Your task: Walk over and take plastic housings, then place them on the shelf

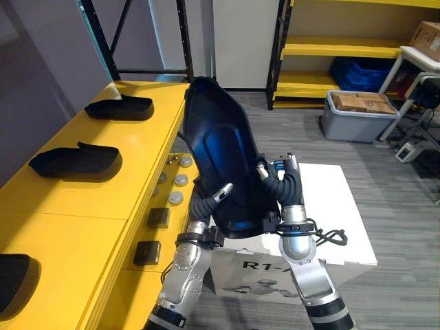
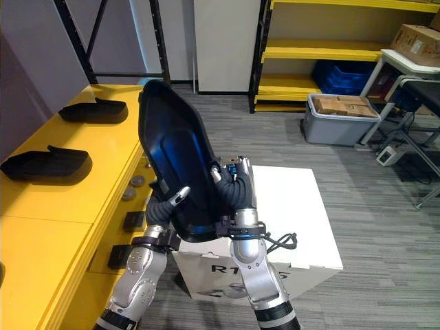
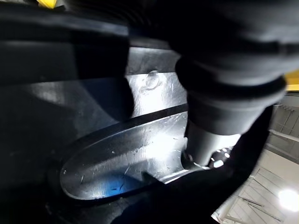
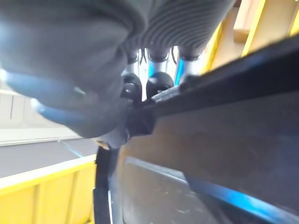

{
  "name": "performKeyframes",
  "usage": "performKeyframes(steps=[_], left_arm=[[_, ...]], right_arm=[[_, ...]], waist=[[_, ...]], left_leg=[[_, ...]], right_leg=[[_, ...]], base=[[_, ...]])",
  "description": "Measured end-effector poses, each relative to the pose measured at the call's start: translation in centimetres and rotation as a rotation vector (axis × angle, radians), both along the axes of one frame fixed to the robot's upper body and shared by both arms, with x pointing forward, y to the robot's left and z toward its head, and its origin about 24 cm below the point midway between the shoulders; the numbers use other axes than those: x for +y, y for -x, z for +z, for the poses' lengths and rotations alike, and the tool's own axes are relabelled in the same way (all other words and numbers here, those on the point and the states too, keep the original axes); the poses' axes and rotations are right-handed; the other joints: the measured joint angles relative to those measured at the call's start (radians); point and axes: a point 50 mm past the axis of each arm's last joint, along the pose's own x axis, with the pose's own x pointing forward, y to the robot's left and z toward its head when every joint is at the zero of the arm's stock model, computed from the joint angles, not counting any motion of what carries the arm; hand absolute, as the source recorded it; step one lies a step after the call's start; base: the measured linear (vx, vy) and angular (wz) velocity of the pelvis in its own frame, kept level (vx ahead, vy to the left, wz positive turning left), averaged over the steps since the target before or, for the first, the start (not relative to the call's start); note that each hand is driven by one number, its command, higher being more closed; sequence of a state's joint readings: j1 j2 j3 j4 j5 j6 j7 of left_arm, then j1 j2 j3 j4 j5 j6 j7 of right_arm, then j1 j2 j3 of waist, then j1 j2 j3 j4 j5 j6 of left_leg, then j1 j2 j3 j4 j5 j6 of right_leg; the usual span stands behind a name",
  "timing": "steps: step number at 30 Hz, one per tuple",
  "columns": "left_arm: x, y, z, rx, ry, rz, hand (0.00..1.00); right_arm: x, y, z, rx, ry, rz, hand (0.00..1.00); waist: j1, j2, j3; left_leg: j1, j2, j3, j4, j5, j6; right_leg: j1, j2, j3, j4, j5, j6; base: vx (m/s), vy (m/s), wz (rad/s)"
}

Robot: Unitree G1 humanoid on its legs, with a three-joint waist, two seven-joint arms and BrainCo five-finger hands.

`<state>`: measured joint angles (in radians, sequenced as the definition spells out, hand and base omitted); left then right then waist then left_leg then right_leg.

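grey carpet floor [image 1: 385,206] runs past a white box [image 1: 330,206] to yellow racking [image 1: 330,48] at the back, and the long yellow shelf [image 1: 144,158] lies along the robot's left. 3 black housings rest flat on it, well apart in a row: the far housing [image 1: 120,108], the middle housing [image 1: 75,161] and the near housing [image 1: 14,275]. a 4th, the large housing [image 1: 220,148], is held on edge between both hands above the box's near corner, hollow face toward the head camera and top leaning toward the shelf. the left hand [image 1: 221,192] pinches its lower left rim, thumb on the inner face. the right hand [image 1: 278,180] hooks curled fingers over the right rim. the 2-sided hold probably suits a wide, slick shell that 1 hand could not steady. what remains, it seems, is swinging it left and laying it on a bare stretch of shelf.
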<state>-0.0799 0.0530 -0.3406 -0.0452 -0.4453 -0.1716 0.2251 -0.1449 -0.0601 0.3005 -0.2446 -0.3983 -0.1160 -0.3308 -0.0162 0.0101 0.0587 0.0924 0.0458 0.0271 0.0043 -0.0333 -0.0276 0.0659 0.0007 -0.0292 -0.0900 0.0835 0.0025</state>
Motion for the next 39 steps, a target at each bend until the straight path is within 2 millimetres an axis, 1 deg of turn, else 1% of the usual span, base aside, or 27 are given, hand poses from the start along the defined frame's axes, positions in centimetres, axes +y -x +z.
performKeyframes(steps=[4,7,11,13,15,16,17,18,19,20,21,22,23,25,26,28,29,31,32,33,34,35,36,37,39], left_arm=[[0.3,-0.1,-0.2,0.013,-0.013,0.014,1.00],[0.4,-0.1,-0.3,0.020,-0.047,0.016,1.00],[0.8,-0.2,-0.1,-0.003,-0.094,0.031,1.00],[0.8,-0.2,0.0,-0.028,-0.141,0.026,1.00],[0.9,0.0,0.3,-0.056,-0.176,0.026,1.00],[1.1,0.1,0.5,-0.068,-0.184,0.031,1.00],[1.6,0.3,0.4,-0.068,-0.184,0.051,1.00],[2.6,0.6,0.1,-0.058,-0.195,0.089,1.00],[3.2,0.7,-0.1,-0.049,-0.205,0.115,1.00],[5.1,1.3,-0.8,-0.015,-0.220,0.188,1.00],[6.6,1.9,-1.2,0.008,-0.235,0.244,1.00],[7.1,2.1,-1.2,0.011,-0.240,0.260,1.00],[7.6,2.4,-1.1,0.010,-0.251,0.283,1.00],[8.2,3.1,-0.6,-0.013,-0.265,0.313,1.00],[8.2,3.2,-0.4,-0.019,-0.264,0.315,1.00],[8.8,3.8,-0.1,-0.032,-0.268,0.334,1.00],[9.0,4.0,-0.1,-0.034,-0.271,0.342,1.00],[10.0,4.9,-0.2,-0.021,-0.282,0.377,1.00],[10.2,5.2,-0.3,-0.018,-0.286,0.386,1.00],[10.4,5.5,-0.5,-0.012,-0.290,0.389,1.00],[10.5,6.0,-0.8,0.006,-0.295,0.390,1.00],[10.5,6.2,-0.9,0.012,-0.296,0.391,1.00],[10.5,6.5,-1.0,0.019,-0.298,0.384,1.00],[10.5,6.6,-1.1,0.020,-0.299,0.381,1.00],[10.4,7.0,-0.9,0.014,-0.304,0.370,1.00]], right_arm=[[0.3,0.3,0.1,-0.028,0.019,0.035,0.00],[0.1,0.3,0.1,-0.025,0.002,0.054,0.00],[-1.4,-0.1,0.2,-0.011,0.000,0.050,0.00],[-3.0,0.2,0.7,-0.017,-0.030,0.049,0.00],[-4.1,0.5,1.2,-0.031,-0.046,0.059,0.00],[-5.0,0.8,1.8,-0.055,-0.057,0.049,0.00],[-6.2,1.0,2.5,-0.087,-0.094,0.013,0.00],[-8.6,1.4,3.4,-0.141,-0.144,-0.063,0.00],[-10.0,1.7,3.9,-0.167,-0.163,-0.108,0.00],[-13.3,2.7,4.6,-0.216,-0.180,-0.224,0.00],[-15.3,3.5,4.7,-0.228,-0.169,-0.297,0.00],[-16.0,3.9,4.6,-0.227,-0.164,-0.324,0.00],[-17.2,4.6,4.2,-0.217,-0.158,-0.376,0.00],[-19.5,5.6,2.9,-0.162,-0.176,-0.468,0.00],[-20.2,5.8,2.3,-0.137,-0.182,-0.499,0.00],[-22.8,6.8,-0.7,-0.009,-0.219,-0.622,0.00],[-23.5,7.2,-1.7,0.033,-0.234,-0.655,0.00],[-25.3,9.2,-6.2,0.229,-0.279,-0.766,0.00],[-25.5,9.8,-7.3,0.280,-0.289,-0.788,0.00],[-25.8,10.7,-9.0,0.363,-0.306,-0.813,0.00],[-25.9,12.2,-12.0,0.505,-0.356,-0.846,0.00],[-25.8,12.8,-13.2,0.558,-0.374,-0.857,0.00],[-25.4,13.8,-15.4,0.664,-0.409,-0.866,0.00],[-25.0,14.3,-16.3,0.711,-0.425,-0.863,0.00],[-23.0,16.3,-20.0,0.893,-0.510,-0.828,0.00]], waist=[[-0.003,0.002,-0.005],[-0.003,0.003,-0.012],[-0.002,0.002,-0.015],[0.000,0.002,-0.015],[0.000,0.002,-0.015],[-0.002,0.002,-0.015],[-0.004,0.002,-0.015],[-0.006,0.002,-0.015],[-0.006,0.002,-0.015],[-0.014,0.002,-0.015],[-0.019,0.002,-0.015],[-0.020,0.002,-0.015],[-0.021,0.002,-0.015],[-0.022,0.001,-0.016],[-0.022,0.001,-0.016],[-0.029,0.002,-0.019],[-0.030,0.002,-0.020],[-0.033,0.006,-0.035],[-0.033,0.007,-0.036],[-0.034,0.009,-0.037],[-0.033,0.009,-0.037],[-0.033,0.009,-0.037],[-0.032,0.009,-0.037],[-0.032,0.009,-0.037],[-0.029,0.009,-0.040]], left_leg=[[0.000,0.001,0.001,0.002,0.000,0.000],[0.000,0.001,0.005,0.002,0.000,0.000],[0.000,0.001,0.010,0.001,0.000,0.000],[0.000,0.001,0.010,0.001,0.000,0.000],[0.001,0.001,0.012,0.001,0.000,0.000],[0.001,0.002,0.015,0.000,0.000,0.000],[0.002,0.002,0.016,0.000,0.000,0.000],[0.002,0.003,0.018,0.000,0.000,0.000],[0.002,0.003,0.018,-0.001,0.000,0.000],[0.002,0.004,0.021,-0.002,-0.001,-0.001],[0.001,0.005,0.024,-0.003,-0.001,-0.002],[0.000,0.005,0.024,-0.003,-0.001,-0.002],[0.000,0.006,0.024,-0.004,-0.001,-0.002],[-0.001,0.006,0.025,-0.005,-0.002,-0.002],[-0.001,0.005,0.025,-0.005,-0.002,-0.002],[-0.002,0.005,0.025,-0.006,-0.002,-0.003],[-0.002,0.005,0.025,-0.006,-0.003,-0.003],[-0.018,0.007,0.026,-0.005,-0.004,-0.005],[-0.021,0.008,0.026,-0.005,-0.004,-0.005],[-0.023,0.009,0.027,-0.005,-0.004,-0.006],[-0.022,0.010,0.027,-0.005,-0.005,-0.007],[-0.022,0.010,0.028,-0.005,-0.005,-0.007],[-0.022,0.015,0.029,-0.004,-0.005,-0.007],[-0.021,0.015,0.030,-0.004,-0.005,-0.007],[-0.019,0.017,0.033,0.003,-0.009,-0.008]], right_leg=[[-0.001,0.000,0.000,-0.002,0.001,-0.001],[-0.003,0.001,0.004,-0.002,0.002,-0.001],[0.001,0.001,0.010,0.003,0.005,0.000],[0.002,0.001,0.011,0.003,0.006,0.000],[0.001,0.001,0.012,0.003,0.006,0.000],[0.001,0.002,0.015,0.003,0.006,0.001],[0.000,0.002,0.016,0.003,0.006,0.000],[0.000,0.003,0.017,0.003,0.006,0.001],[0.000,0.003,0.018,0.003,0.006,0.001],[-0.002,0.004,0.020,0.003,0.006,0.001],[-0.005,0.005,0.022,0.002,0.005,0.001],[-0.007,0.006,0.023,0.002,0.005,0.001],[-0.007,0.006,0.023,0.002,0.005,0.001],[-0.014,0.006,0.023,0.001,0.005,0.001],[-0.014,0.006,0.023,-0.001,0.003,0.004],[-0.016,0.005,0.023,-0.002,0.001,0.006],[-0.017,0.005,0.023,-0.002,0.001,0.006],[-0.033,0.005,0.024,-0.002,-0.003,0.011],[-0.035,0.005,0.024,-0.002,-0.003,0.011],[-0.037,0.005,0.024,-0.002,-0.003,0.011],[-0.037,0.006,0.024,-0.001,-0.003,0.010],[-0.037,0.006,0.024,-0.001,-0.003,0.010],[-0.036,0.007,0.025,0.003,-0.002,0.009],[-0.036,0.007,0.025,0.003,0.000,0.006],[-0.030,0.007,0.024,0.004,0.001,0.005]], base=[[-0.02,0.013,0.00],[0.01,0.020,-0.03],[0.01,0.010,-0.03],[0.00,0.000,0.00],[0.00,0.000,-0.02],[0.00,0.000,-0.05],[0.00,0.000,-0.05],[0.00,0.000,-0.04],[0.01,0.013,-0.04],[0.01,0.025,-0.05],[0.01,0.029,-0.06],[0.02,0.023,-0.04],[0.00,0.000,0.00],[0.00,0.000,0.00],[0.00,0.000,0.00],[0.00,0.000,0.00],[0.00,0.000,0.00],[0.00,0.000,0.00],[0.00,0.000,0.00],[0.00,0.000,0.00],[0.00,0.000,0.00],[0.03,0.011,-0.01],[0.00,0.000,0.00],[0.00,0.000,0.00],[0.00,0.000,0.00]])
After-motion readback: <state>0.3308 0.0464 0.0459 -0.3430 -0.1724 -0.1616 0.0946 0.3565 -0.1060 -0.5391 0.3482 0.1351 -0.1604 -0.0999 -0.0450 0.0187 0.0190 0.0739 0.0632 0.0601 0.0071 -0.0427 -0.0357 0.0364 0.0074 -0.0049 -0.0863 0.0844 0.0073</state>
